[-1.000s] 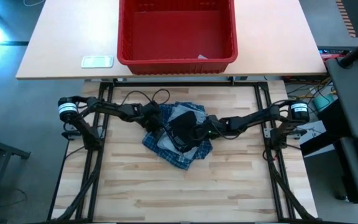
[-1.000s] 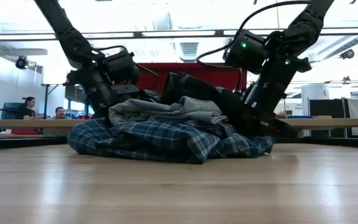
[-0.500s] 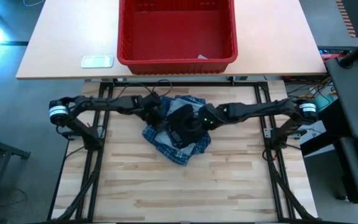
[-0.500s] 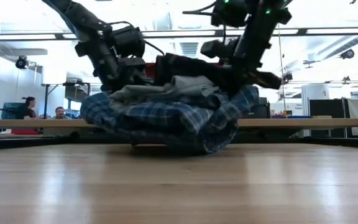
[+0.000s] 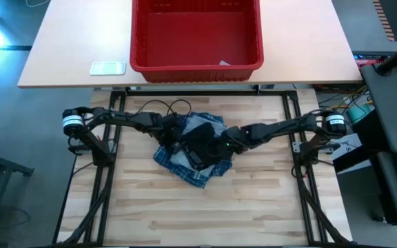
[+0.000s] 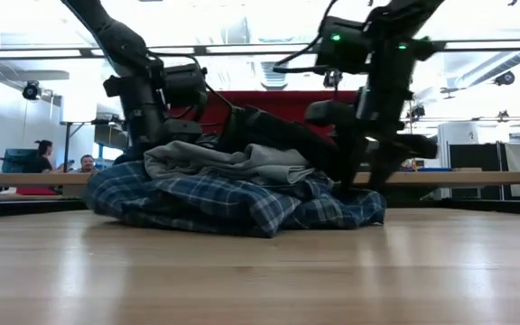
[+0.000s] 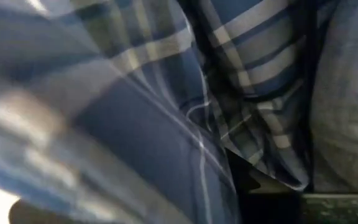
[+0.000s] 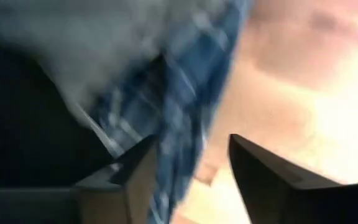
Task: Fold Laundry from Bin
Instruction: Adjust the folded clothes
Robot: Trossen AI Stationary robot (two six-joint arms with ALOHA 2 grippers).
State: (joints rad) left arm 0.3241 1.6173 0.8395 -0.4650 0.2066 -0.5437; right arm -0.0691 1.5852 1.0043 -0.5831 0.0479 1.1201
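Three garments lie heaped between both grippers; left gripper (image 5: 173,137) pinches the plaid shirt (image 5: 198,172), right gripper (image 8: 188,171) gapes empty beside it, so lifting may drag the tangled heap.

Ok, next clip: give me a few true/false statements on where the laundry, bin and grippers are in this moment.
1. The bin is empty of garments. True.
2. The laundry lies spread flat in one layer. False: it sits in a heap on the wooden table, the grey T-shirt on top of the plaid shirt.
3. Both grippers are at the heap. True: the left gripper is at its left side, the right gripper at its right.
4. The right gripper's fingers are pressed shut. False: the right wrist view shows a gap between them, with nothing clamped.
5. The bin stands on the wooden table. False: it is on the lighter table beyond.
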